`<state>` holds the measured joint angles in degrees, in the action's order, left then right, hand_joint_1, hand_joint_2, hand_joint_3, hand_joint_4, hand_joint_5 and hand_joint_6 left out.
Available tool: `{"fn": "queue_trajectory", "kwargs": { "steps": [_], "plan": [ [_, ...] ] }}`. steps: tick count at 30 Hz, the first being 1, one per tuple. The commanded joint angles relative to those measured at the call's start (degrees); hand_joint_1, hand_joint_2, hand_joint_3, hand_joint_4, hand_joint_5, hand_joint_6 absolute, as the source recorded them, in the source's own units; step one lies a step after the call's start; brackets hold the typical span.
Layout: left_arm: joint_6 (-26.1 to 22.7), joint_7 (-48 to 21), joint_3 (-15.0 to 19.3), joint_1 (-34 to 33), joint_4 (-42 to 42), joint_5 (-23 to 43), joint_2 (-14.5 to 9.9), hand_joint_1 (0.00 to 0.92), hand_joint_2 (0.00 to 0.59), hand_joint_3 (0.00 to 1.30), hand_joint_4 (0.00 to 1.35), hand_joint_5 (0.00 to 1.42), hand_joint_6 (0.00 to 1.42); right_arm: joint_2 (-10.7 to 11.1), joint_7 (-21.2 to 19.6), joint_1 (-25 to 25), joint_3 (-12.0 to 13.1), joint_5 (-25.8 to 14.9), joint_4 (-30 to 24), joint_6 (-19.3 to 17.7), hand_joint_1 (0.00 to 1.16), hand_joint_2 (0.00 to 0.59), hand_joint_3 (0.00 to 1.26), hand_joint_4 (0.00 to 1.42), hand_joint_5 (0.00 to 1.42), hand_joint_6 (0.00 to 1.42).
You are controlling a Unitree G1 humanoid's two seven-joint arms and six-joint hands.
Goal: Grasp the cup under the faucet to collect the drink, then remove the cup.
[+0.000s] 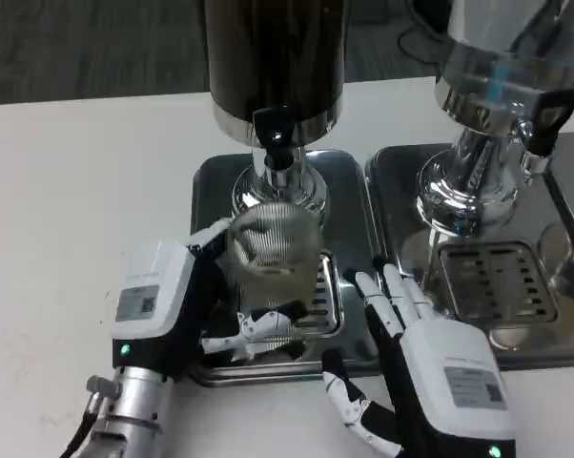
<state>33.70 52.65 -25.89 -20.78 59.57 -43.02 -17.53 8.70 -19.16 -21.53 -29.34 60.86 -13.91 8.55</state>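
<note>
Where carpet begins, white table (68, 181).

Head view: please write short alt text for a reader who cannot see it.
The robot's left hand holds a clear ribbed plastic cup under the black faucet of a dark drink dispenser. The right hand rests open beside the steel drip tray.

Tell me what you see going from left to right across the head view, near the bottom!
Left hand holding the clear cup → drip grate under the cup → right hand, fingers spread → second drip grate.
</note>
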Motion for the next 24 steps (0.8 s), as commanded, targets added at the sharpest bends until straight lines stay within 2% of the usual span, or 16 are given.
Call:
{"fn": "queue_trajectory", "kwargs": {
  "steps": [1, 4, 8, 12, 17, 22, 24],
  "plan": [
    [-1.84, -3.66, -0.52, 0.62, 1.32, 0.55, 0.15, 0.267, 0.051, 0.37, 0.51, 0.81, 1.01, -0.51, -0.58, -0.62, 0.46, -0.69, -0.22, 0.45, 0.4, 0.433, 0.12, 0.0, 0.06, 0.23],
    [-2.72, -3.54, -0.57, 0.8, 0.99, 0.45, 0.21, 0.201, 0.057, 0.32, 0.46, 0.76, 0.96, -0.45, -0.56, -0.47, 0.46, -0.64, -0.19, 0.27, 0.4, 0.433, 0.12, 0.0, 0.06, 0.23],
    [-5.27, -3.02, -0.77, 1.25, -0.18, -0.17, 0.15, 0.137, 0.047, 0.15, 0.23, 0.59, 0.75, -0.21, -0.29, -0.19, 0.5, -0.79, -0.01, 0.03, 0.4, 0.434, 0.12, 0.0, 0.06, 0.23],
    [-7.33, -3.87, -0.35, 2.22, -2.31, 0.16, -0.52, 0.008, 0.002, 0.04, 0.06, 0.46, 0.56, -0.08, -0.75, -0.18, 0.37, -0.53, -0.01, -0.11, 0.4, 0.434, 0.12, 0.0, 0.06, 0.23],
    [-6.28, -4.63, 1.8, 5.57, -7.71, 1.94, -2.66, 0.0, 0.0, 0.02, 0.04, 0.45, 0.54, 0.45, -0.23, 0.17, 0.83, -1.57, 0.24, -0.67, 0.4, 0.434, 0.12, 0.0, 0.06, 0.23],
    [-7.75, -4.52, 4.96, 10.11, -12.94, 3.57, -4.52, 0.0, 0.0, 0.02, 0.04, 0.45, 0.54, 0.99, -0.32, 1.03, 0.89, -2.46, 1.07, -1.28, 0.4, 0.434, 0.12, 0.0, 0.06, 0.23],
    [-7.99, -4.64, 6.15, 11.59, -14.82, 3.9, -4.98, 0.0, 0.0, 0.03, 0.04, 0.43, 0.49, 1.31, -0.43, 1.05, 1.16, -2.8, 1.27, -1.57, 0.4, 0.434, 0.12, 0.0, 0.05, 0.22]
  ]
}}
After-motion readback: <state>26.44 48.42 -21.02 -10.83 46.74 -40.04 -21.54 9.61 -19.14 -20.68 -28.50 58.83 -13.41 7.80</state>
